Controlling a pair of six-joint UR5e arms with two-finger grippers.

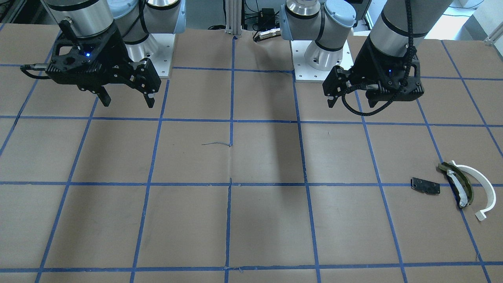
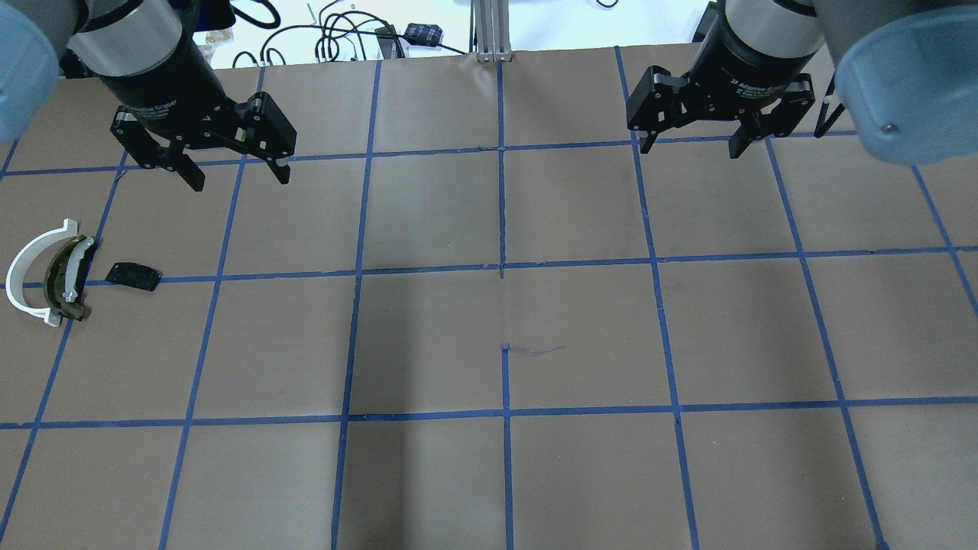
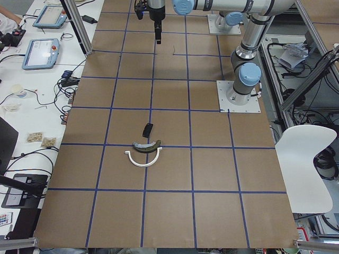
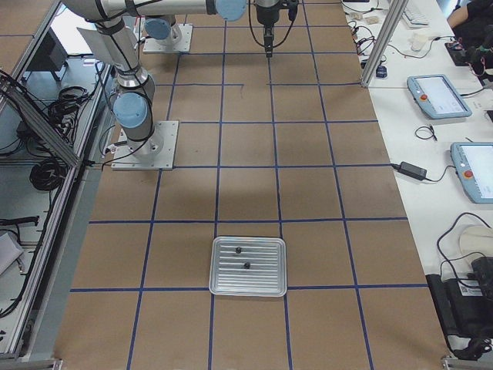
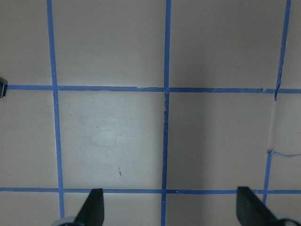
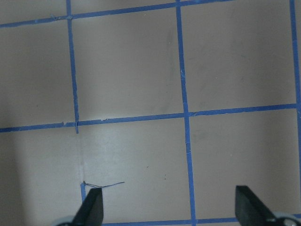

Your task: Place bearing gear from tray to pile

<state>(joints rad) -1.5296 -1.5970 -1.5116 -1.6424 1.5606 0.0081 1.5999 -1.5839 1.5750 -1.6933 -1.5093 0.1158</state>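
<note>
The metal tray [image 4: 248, 287] shows only in the exterior right view, near the table's right end. Two small dark parts [image 4: 246, 266] lie in it; I cannot tell which is the bearing gear. The pile lies at the table's left end: a white half-ring [image 2: 23, 275], a dark olive curved piece [image 2: 57, 279] and a flat black plate [image 2: 133, 276]. It also shows in the front view [image 1: 463, 188]. My left gripper [image 2: 240, 180] is open and empty, high above the table behind the pile. My right gripper [image 2: 691, 149] is open and empty, far from the tray.
Brown paper with a blue tape grid covers the table. The arm bases [image 1: 314, 51] stand at the robot's edge. Side benches hold teach pendants [image 4: 439, 96] and cables. A white chair [image 3: 304, 153] stands behind the robot's side.
</note>
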